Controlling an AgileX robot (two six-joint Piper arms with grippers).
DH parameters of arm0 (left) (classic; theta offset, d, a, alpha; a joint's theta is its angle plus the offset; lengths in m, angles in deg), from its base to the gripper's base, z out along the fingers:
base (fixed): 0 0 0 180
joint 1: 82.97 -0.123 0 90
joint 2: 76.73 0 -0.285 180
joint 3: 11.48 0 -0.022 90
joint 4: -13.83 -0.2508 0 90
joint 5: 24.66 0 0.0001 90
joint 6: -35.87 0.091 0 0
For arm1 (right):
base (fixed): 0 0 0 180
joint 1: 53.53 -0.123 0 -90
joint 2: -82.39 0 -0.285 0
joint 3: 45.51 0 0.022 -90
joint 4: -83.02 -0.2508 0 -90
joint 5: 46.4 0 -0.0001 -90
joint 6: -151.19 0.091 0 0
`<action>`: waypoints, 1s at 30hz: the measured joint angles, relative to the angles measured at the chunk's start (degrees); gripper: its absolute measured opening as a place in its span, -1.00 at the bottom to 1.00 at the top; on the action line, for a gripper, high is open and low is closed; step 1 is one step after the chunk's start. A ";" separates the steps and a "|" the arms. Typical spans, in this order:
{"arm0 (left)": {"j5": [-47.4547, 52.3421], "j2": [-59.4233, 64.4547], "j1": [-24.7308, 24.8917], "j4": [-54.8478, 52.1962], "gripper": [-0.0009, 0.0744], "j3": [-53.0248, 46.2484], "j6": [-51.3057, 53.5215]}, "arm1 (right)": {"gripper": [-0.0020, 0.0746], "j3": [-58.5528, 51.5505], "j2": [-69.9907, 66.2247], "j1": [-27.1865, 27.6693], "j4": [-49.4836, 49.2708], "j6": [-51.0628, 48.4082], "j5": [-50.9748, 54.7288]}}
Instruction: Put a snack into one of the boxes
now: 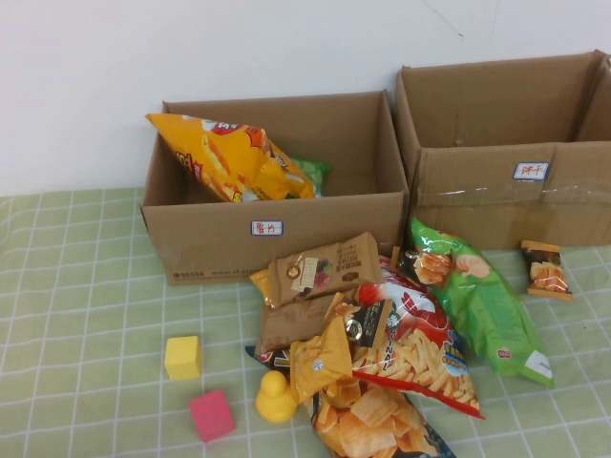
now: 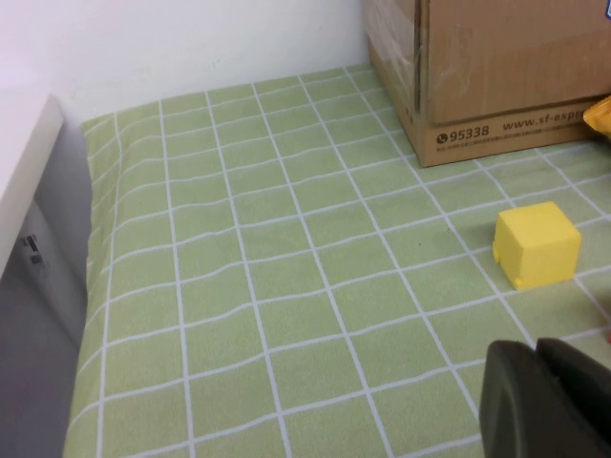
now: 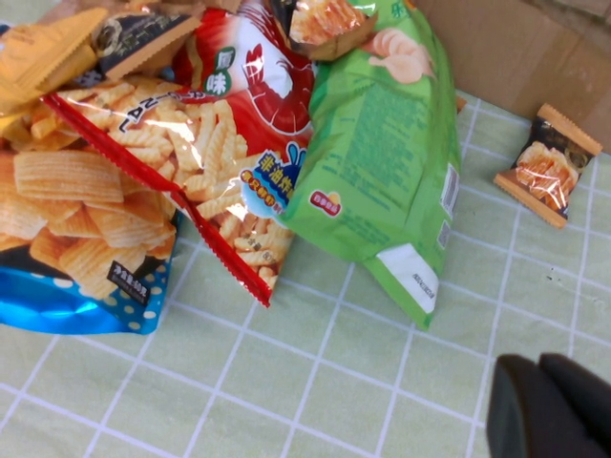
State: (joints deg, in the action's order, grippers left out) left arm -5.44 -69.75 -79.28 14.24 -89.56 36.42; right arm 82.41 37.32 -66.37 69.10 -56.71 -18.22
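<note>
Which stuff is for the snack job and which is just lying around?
For the job: left box with orange bag inside, right box, snack pile, green bag, small packet.
Just lying about: yellow cube, pink cube, yellow duck.

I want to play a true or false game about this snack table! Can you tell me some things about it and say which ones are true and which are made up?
1. The left box already has an orange snack bag in it. True.
2. The right box is full of snacks. False: no snacks show inside it.
3. A yellow block sits on the green checked tablecloth. True.
4. The green bag lies inside a box. False: it lies on the tablecloth in front of the right box.
5. The left gripper is holding a snack. False: it hangs above bare tablecloth near the yellow block; the right gripper hangs near the green bag, holding nothing too.
</note>
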 joint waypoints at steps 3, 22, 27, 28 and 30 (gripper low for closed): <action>0.00 0.00 0.00 0.00 -0.98 0.00 0.00 | -0.95 0.00 0.75 -0.08 -0.13 0.00 0.00; 0.00 0.00 0.00 0.00 -0.98 0.00 -0.14 | -0.95 -14.08 36.20 16.73 -1.76 -1.70 0.01; 0.00 0.00 0.00 0.00 -0.98 0.00 -0.14 | -0.95 -18.41 37.77 17.09 -1.86 -1.92 1.86; 0.00 0.00 0.00 0.00 -0.98 0.00 -0.14 | -0.95 -18.80 37.77 17.09 -1.86 -1.92 1.95; 0.00 0.00 0.00 0.00 -0.98 0.00 -0.14 | -0.95 -19.32 37.89 17.09 -1.30 -1.92 2.07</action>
State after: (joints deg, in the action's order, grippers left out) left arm -5.44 -69.75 -79.28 14.24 -89.56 36.28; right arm 63.09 75.21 -49.28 67.79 -58.63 -16.15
